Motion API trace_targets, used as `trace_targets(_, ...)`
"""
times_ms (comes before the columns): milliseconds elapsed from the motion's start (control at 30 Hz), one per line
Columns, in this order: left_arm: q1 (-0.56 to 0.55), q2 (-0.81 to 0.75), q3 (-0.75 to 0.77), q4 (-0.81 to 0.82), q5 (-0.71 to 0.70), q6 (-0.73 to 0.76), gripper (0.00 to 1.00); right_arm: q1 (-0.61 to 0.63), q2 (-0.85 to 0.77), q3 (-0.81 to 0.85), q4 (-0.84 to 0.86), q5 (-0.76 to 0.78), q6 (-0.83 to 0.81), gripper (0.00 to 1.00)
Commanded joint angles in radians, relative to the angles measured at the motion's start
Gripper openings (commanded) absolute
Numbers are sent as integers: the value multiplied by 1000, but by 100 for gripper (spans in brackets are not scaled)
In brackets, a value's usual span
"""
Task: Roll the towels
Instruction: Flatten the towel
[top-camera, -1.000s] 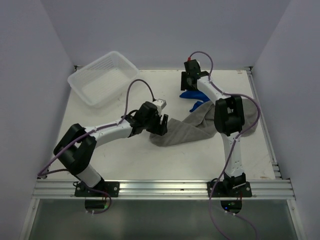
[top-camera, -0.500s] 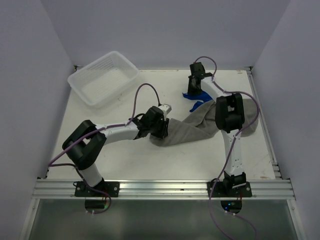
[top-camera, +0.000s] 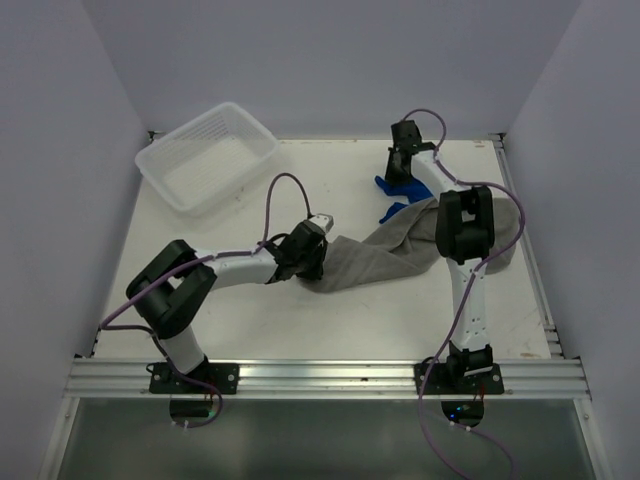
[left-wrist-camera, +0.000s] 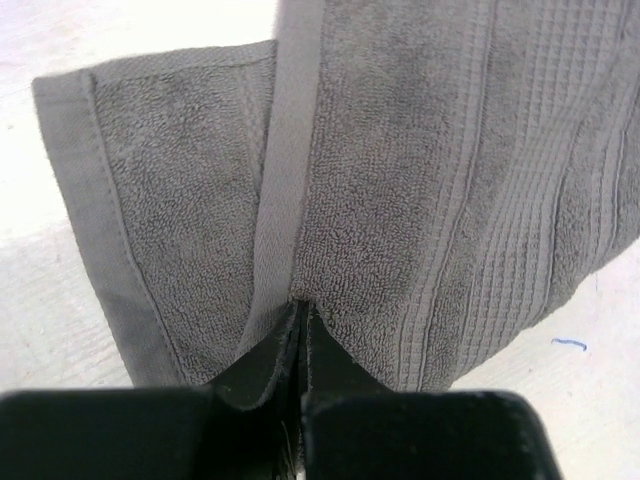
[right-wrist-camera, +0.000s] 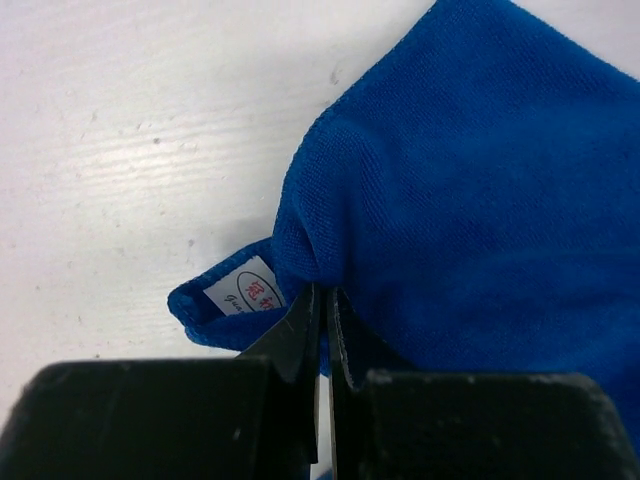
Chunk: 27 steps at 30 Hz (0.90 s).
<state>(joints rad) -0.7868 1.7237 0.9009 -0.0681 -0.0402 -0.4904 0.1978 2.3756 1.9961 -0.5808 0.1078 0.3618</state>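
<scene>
The grey towel (top-camera: 385, 255) lies stretched across the table's middle, its right part passing under the right arm. My left gripper (top-camera: 312, 262) sits at its left end. In the left wrist view the gripper (left-wrist-camera: 301, 308) is shut, pinching a fold of the grey towel (left-wrist-camera: 420, 180) beside its hem. The blue towel (top-camera: 385, 187) lies crumpled at the back, partly hidden by my right gripper (top-camera: 403, 178). The right wrist view has that gripper (right-wrist-camera: 322, 292) shut on a puckered edge of the blue towel (right-wrist-camera: 480, 180), next to its white label (right-wrist-camera: 250, 292).
A translucent white ribbed basket (top-camera: 205, 155) stands at the back left corner. The right arm's elbow (top-camera: 465, 225) hangs over the grey towel's right part. Walls close in the table on three sides.
Both grippers have gone from open to shut, each on a towel. The left gripper dropped onto the grey towel's left end. The right gripper shifted right at the blue towel.
</scene>
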Motion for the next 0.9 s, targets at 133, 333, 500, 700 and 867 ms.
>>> trace_targets(133,104,-110,-153,-35,-106,-184,0,-21,-148,30,139,309,32,0)
trace_targets(333,205,-228,-240,-79,-181,-276,0,-46,-127,122,156,431,34,0)
trace_targets(500,265,-262,-249,-157,-263,-336,0,-40,-255,-26,263,429,26,0)
trace_targets(700,331,-318,-278,-211,-311,-399,0,-12,-441,-151,317,499,-18,0)
trace_targets(867,383,-395,-310,-204,-307,-381,0,-8,-507,-77,296,540,-44,0)
